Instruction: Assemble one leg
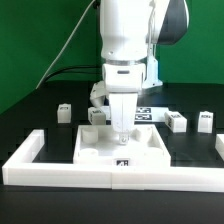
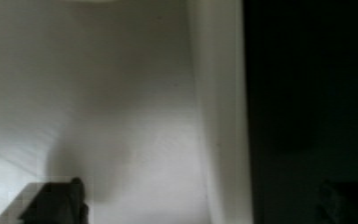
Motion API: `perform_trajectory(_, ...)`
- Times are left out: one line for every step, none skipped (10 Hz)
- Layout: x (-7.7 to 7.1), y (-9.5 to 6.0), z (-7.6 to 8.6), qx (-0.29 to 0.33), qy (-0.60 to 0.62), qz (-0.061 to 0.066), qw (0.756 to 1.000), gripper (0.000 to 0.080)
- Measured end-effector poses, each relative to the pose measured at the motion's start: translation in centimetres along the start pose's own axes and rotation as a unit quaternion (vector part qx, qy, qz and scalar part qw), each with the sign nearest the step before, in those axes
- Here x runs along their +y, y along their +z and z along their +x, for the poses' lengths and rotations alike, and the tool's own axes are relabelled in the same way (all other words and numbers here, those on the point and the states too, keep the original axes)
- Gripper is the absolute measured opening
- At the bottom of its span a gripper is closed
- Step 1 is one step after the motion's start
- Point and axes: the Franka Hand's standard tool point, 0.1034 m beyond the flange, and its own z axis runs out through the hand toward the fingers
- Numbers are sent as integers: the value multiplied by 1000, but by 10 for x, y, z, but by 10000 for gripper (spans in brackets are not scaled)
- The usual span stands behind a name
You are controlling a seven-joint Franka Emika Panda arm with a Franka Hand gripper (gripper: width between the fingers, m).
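Observation:
My gripper (image 1: 120, 127) hangs straight down over the large flat white square panel (image 1: 100, 148), its tips on either side of the panel's back edge. In the wrist view the gripper (image 2: 202, 203) is open: two dark fingertips (image 2: 51, 205) stand wide apart with the blurred white panel (image 2: 123, 110) and black table between them. Several small white legs with tags lie on the black table: one (image 1: 63, 111) at the exterior view's left, one (image 1: 95, 115) by the panel's back left corner, and two (image 1: 177, 121) (image 1: 205, 120) at the right. None is held.
The long white L-shaped border wall (image 1: 110, 173) runs along the front and up both sides of the panel. The marker board (image 1: 150, 112) lies behind the arm. The wrist view shows black table (image 2: 309, 100) beside the panel's edge.

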Motion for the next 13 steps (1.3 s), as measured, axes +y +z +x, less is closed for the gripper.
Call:
perform_trajectory(0, 2, -1, 0, 1, 1, 1000, 650)
perform_trajectory(0, 2, -1, 0, 3, 1, 1000, 650)
perform_trajectory(0, 2, -1, 0, 5, 1, 1000, 650)
perform_trajectory(-1, 2, -1, 0, 5, 2, 1000, 523)
perform_trajectory(-1, 2, -1, 0, 5, 2, 1000, 523)
perform_trajectory(-1, 2, -1, 0, 5, 2, 1000, 384)
perform_trajectory(-1, 2, -1, 0, 5, 2, 1000, 248)
perform_trajectory(-1, 3, -1, 0, 5, 2, 1000, 248)
perform_trajectory(1, 2, -1, 0, 5, -1, 1000, 73)
perform_trajectory(1, 1, -1, 0, 5, -2, 1000, 68)
perform_trajectory(1, 1, -1, 0, 5, -3, 1000, 68)
perform_trajectory(2, 1, -1, 0, 5, -3, 1000, 68)
perform_trajectory(2, 1, -1, 0, 5, -4, 1000, 68)
